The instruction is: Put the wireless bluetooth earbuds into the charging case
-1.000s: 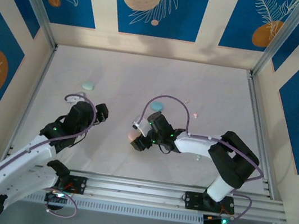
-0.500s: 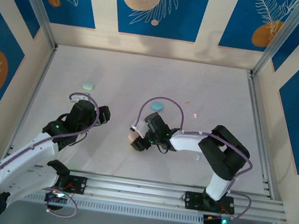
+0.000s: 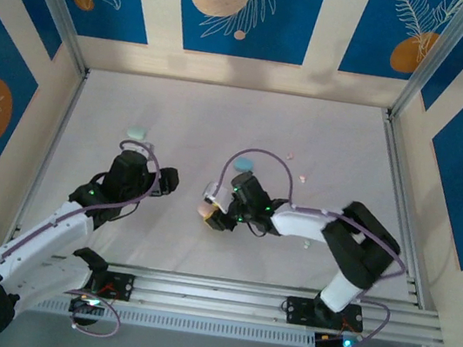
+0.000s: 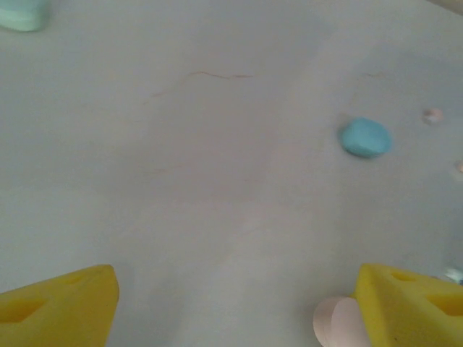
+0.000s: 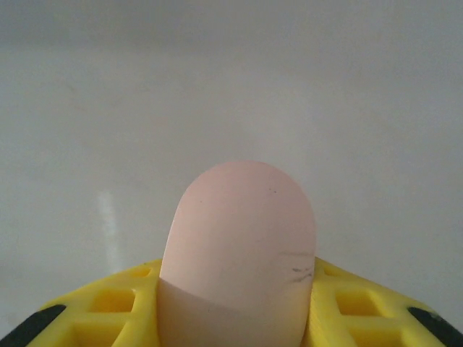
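In right pincer, pink case.

Soft, even light falls from overhead, bright on the pale table, and what shadows there are look faint and smudgy. Through the wrist cameras it's hazier: the pink case looms close and soft-edged, and the tabletop behind blurs to grey with one pale glint.

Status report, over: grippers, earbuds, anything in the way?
Left gripper open, well clear of table. Right gripper clamped on pink case. Earbuds loose beside blue case, none seated. Nothing blocking.
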